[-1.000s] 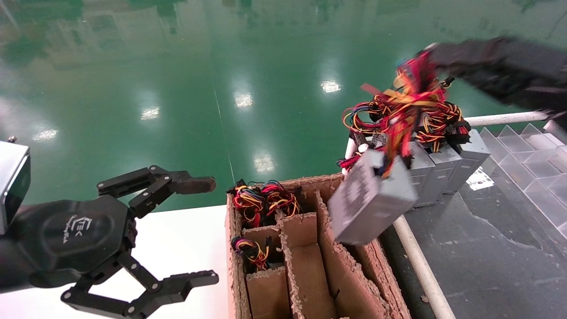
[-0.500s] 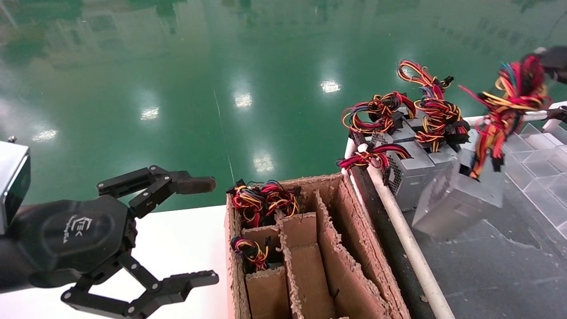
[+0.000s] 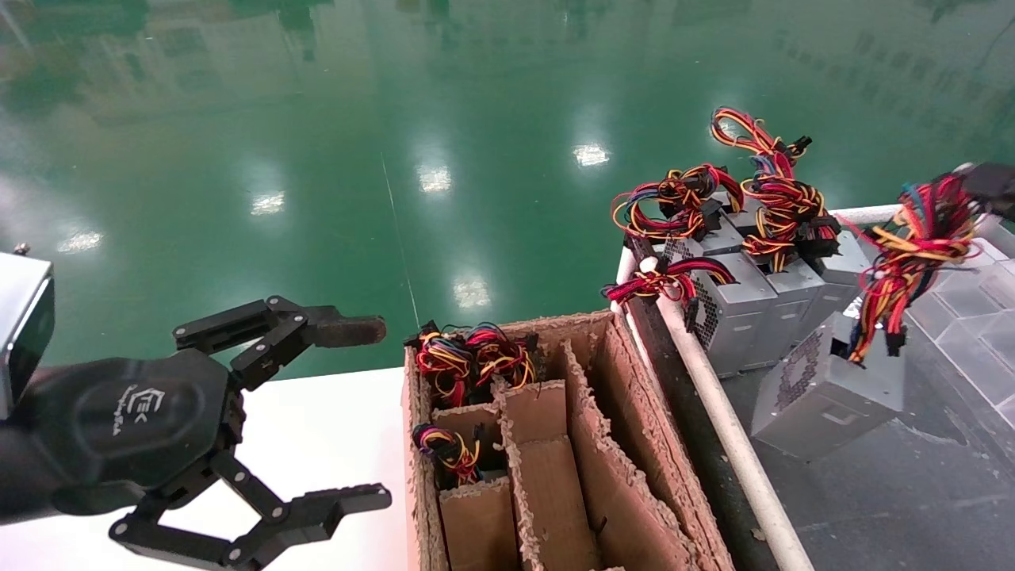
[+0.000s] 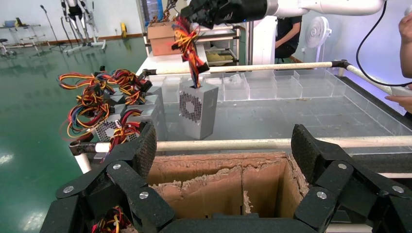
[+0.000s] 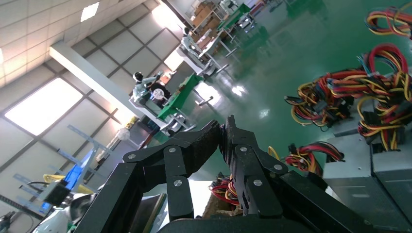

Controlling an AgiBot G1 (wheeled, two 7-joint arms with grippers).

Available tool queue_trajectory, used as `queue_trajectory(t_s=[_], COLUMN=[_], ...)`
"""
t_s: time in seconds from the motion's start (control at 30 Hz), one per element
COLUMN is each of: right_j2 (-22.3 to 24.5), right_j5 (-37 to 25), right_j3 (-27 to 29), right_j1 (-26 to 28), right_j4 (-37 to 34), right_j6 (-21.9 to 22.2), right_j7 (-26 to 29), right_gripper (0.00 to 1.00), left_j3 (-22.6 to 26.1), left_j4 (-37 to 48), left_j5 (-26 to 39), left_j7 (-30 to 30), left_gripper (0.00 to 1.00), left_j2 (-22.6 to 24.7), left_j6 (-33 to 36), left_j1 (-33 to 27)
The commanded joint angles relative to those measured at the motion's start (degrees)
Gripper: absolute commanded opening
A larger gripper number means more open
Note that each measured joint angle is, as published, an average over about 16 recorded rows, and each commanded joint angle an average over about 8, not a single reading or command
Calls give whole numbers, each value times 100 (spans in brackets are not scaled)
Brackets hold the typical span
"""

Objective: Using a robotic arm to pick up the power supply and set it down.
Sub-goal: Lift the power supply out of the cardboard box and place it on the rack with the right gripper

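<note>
Now your right gripper (image 4: pixel 194 14) pinches the wire bunch (image 3: pixel 912 262) at three o'clock, dangling the power supply (image 3: pixel 825 388), tilted, over the dark table (image 3: pixel 872 492). Your left gripper (image 3: pixel 357 412) sits spread wide at eight o'clock, beside the cardboard box (image 3: pixel 555 444).

Dark grey belt bench (image 3: pixel 872 492) under a row of power supplies (image 3: pixel 761 301); white table (image 3: pixel 317 428) under the divided carton (image 3: pixel 555 444).

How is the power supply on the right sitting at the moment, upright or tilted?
Tilted: the power supply hangs askew by its wires from the right gripper.
</note>
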Motion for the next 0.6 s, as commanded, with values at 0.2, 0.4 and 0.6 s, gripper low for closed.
queue_trajectory(t_s=[0.2, 0.4, 0.6], right_j2=[-316, -698, -1085], right_j5=[-150, -435, -734], right_j3=[-165, -343, -522], right_j1=[86, 394, 751], right_j4=[-368, -696, -1075], right_j6=[34, 67, 109], right_j7=[-170, -322, -463], right_gripper=[0, 0, 0], left_j3=[0, 1, 1], left_j4=[0, 0, 0], left_j5=[0, 0, -1], left_j7=[0, 0, 0], left_gripper=[100, 100, 100], left_j2=[0, 0, 0], left_j6=[0, 0, 0], left_j1=[0, 0, 0])
